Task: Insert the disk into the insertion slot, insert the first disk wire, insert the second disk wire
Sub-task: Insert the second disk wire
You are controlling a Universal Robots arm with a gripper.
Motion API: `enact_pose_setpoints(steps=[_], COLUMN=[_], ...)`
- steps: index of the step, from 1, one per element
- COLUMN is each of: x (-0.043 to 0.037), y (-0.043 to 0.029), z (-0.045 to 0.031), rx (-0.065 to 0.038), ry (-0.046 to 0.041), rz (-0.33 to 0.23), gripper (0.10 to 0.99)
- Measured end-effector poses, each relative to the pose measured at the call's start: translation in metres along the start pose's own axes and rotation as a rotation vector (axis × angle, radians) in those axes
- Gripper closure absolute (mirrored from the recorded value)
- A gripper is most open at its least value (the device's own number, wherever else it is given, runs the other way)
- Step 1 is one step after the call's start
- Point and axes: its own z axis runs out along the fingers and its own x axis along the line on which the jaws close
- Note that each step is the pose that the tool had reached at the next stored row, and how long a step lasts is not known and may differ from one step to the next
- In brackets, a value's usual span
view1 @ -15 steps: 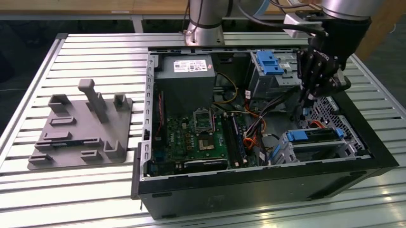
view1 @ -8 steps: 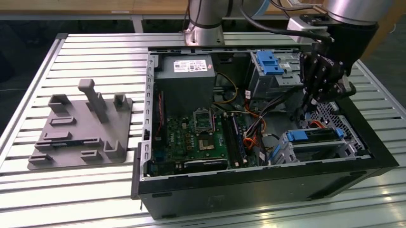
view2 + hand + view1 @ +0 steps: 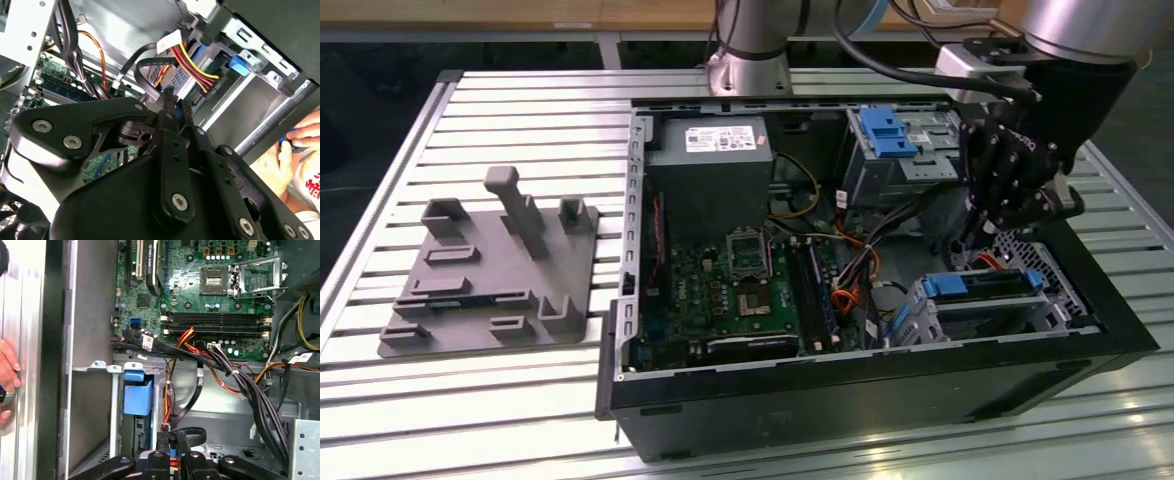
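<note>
The disk [image 3: 983,287] sits in the insertion slot [image 3: 1045,258]; the gripper [image 3: 983,240] hangs just above the disk, fingers [image 3: 167,125] narrow, pinching a black wire [image 3: 145,67] at its end

The gripper [image 3: 172,437] is matt black. The disk [image 3: 985,303] is silver with a bright blue bracket, sitting in a corner of the black case [image 3: 854,400]. The insertion slot [image 3: 1051,262] is grey, dotted with perforations. The motherboard [image 3: 734,290] is green, and the wires [image 3: 195,65] are red, yellow and black (another cable [image 3: 103,70] is orange). A plain grey fixture [image 3: 494,270] lies on the silver slatted table [image 3: 520,110].
</note>
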Motion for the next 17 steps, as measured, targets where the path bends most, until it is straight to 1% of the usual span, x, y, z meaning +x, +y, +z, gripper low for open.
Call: enact_pose_setpoints(steps=[4, 8, 11, 16, 17], x=[0.0041, 0.0063, 0.0064, 0.0065, 0.0064], y=[-0.0001, -0.0005, -0.0009, -0.0009, -0.0009], z=[-0.001, -0.0022, -0.0021, -0.0021, -0.002], rx=[-0.008, -0.02, -0.021, -0.021, -0.02], ry=[-0.0002, -0.0005, -0.0002, 0.0038, 0.0054], rz=[-0.001, -0.003, -0.003, -0.003, -0.003], gripper=[0.89, 0.89, 0.89, 0.89, 0.878])
